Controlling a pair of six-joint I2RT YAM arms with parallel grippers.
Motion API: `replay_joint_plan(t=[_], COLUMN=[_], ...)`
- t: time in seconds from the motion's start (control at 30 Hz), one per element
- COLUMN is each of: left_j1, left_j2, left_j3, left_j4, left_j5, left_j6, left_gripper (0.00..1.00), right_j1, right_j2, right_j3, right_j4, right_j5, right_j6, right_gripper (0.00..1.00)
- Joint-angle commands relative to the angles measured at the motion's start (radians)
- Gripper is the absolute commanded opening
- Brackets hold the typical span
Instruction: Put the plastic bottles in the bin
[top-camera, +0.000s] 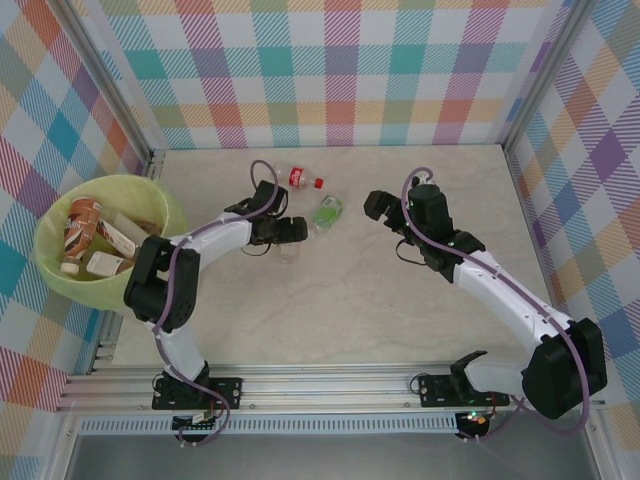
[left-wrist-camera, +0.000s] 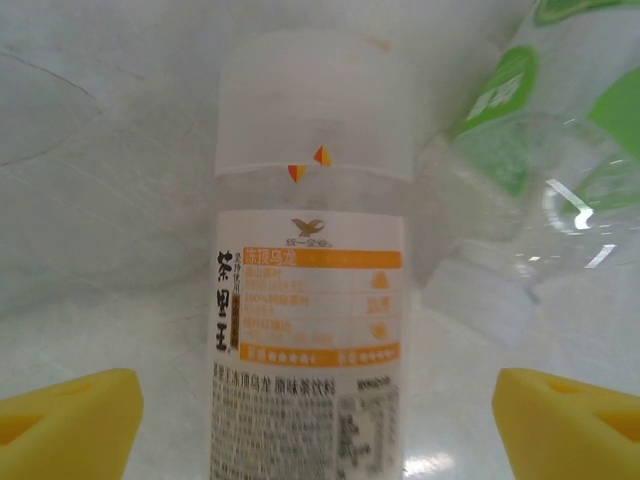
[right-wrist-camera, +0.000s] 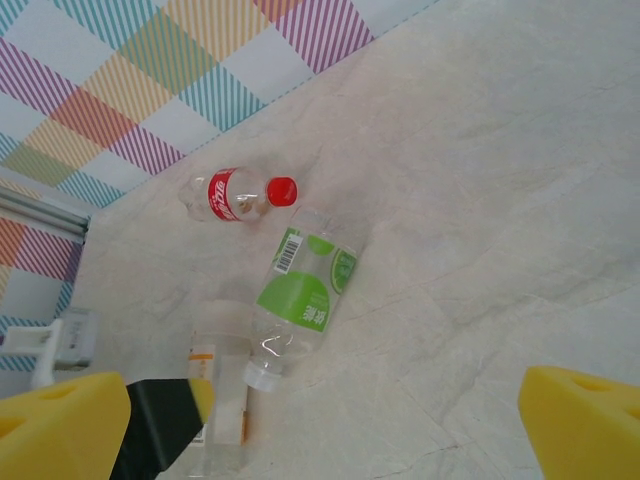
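left wrist: left end effector (left-wrist-camera: 318, 420) spread astride orange-label bottle (left-wrist-camera: 310, 300)

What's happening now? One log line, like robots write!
left tool: open around orange-label bottle | right tool: open, empty | loose: green-label bottle, red-cap bottle | bin: several bottles

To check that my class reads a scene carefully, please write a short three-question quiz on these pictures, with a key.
1. How many bottles lie on the table outside the bin?
2. True or false: the right gripper holds a bottle.
3. Which one sits between the open left gripper's fingers: A red-label bottle, B green-label bottle, C orange-label bottle?
Key: 1. three; 2. false; 3. C.
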Motion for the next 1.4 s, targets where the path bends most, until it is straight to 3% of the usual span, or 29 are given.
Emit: replay_joint_plan(t=[0.0,0.3,0.67,1.0,1.17,1.23,1.37], left_j1=[-0.009,-0.008,-0.007,-0.006,-0.007,-0.007,-0.006], left_j2=[0.056,0.158,0.15,-0.019,-0.143,-0.206,-0.326], left_j3=[0.055,0.117,0.087,0.016,0.001,0.003,0.018], left_j4=[-0.013,-0.021,-0.02,0.002,-0.013,-0.014,-0.019], left_j5=[0.007,-0.052,-0.07,-0.079,0.019,0.061,0.072], left_j6=[0.042,0.055,0.067,0.054,0.043,0.025,-0.001], left_gripper=[0.88,0.67,0.5,0.27,0.12,0.02,0.0], right_j1=[0.001,0.001,0.001,0.001,0.001,0.001,0.001], right_j2=[-0.027,-0.037,-0.043,-0.012,0.008,0.015,0.002], right_j3=[0.0,0.004,0.004,0.016,0.021,0.02,-0.012], right_j4=[-0.018,-0.032,-0.04,0.0,0.045,0.065,0.143], right_j5=[0.015,0.013,0.01,-0.084,-0.152,-0.164,-0.16], right_j6=[0.016,0.03,0.04,0.003,-0.014,-0.012,0.008], right_gripper=[1.0,1.0,1.0,1.0,1.0,1.0,1.0])
